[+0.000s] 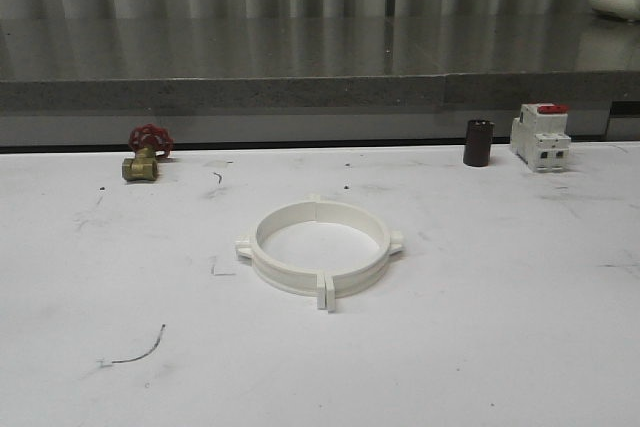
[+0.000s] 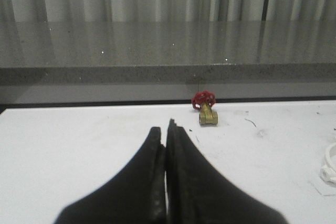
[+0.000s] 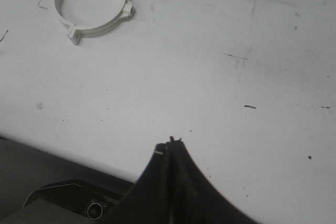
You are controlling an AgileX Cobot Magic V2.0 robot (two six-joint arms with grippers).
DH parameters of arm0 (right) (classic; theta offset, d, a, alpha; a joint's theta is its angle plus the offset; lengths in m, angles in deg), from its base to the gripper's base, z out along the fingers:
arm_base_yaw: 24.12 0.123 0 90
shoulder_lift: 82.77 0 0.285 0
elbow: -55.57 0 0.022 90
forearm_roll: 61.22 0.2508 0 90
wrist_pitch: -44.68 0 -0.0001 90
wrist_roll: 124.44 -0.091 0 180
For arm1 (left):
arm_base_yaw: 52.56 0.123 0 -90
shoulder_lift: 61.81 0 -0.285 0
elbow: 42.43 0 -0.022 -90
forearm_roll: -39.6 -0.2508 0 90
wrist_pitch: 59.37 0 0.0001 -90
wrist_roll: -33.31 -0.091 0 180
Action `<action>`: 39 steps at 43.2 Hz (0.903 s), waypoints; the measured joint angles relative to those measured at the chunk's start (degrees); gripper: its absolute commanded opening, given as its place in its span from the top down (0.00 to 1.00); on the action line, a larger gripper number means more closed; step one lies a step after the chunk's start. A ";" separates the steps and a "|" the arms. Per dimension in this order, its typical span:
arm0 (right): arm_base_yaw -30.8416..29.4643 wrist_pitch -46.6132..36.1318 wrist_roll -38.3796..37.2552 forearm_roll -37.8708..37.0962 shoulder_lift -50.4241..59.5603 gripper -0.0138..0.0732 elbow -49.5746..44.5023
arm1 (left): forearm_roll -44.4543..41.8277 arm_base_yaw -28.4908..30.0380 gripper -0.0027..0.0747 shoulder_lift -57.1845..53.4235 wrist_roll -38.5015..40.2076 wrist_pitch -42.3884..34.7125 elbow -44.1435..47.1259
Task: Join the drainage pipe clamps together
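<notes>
The two white drainage pipe clamps (image 1: 320, 249) lie on the white table as one closed ring, their flat end tabs meeting at the near side and the far side. The ring also shows in the right wrist view as the clamps (image 3: 92, 4), far from my right gripper (image 3: 169, 142), which is shut with nothing in it, over the table near its edge. A sliver of the ring (image 2: 331, 163) shows in the left wrist view. My left gripper (image 2: 164, 129) is shut and empty, low over the table, well short of the ring.
A brass valve with a red handwheel (image 1: 146, 154) sits at the back left. At the back right are a dark cylinder (image 1: 478, 142) and a white breaker with a red top (image 1: 541, 136). A grey ledge (image 1: 300, 92) runs behind the table.
</notes>
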 measured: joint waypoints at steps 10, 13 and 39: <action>0.00 0.00 0.00 0.00 0.00 0.91 0.00 | 1.00 0.06 0.99 0.00 0.00 0.38 0.00; 0.00 0.00 0.00 0.00 0.00 0.91 0.00 | 1.00 0.06 0.99 0.00 0.00 0.38 0.00; 0.00 0.00 0.00 0.00 0.00 0.91 0.00 | -1.33 0.06 0.99 0.00 1.80 -0.24 0.00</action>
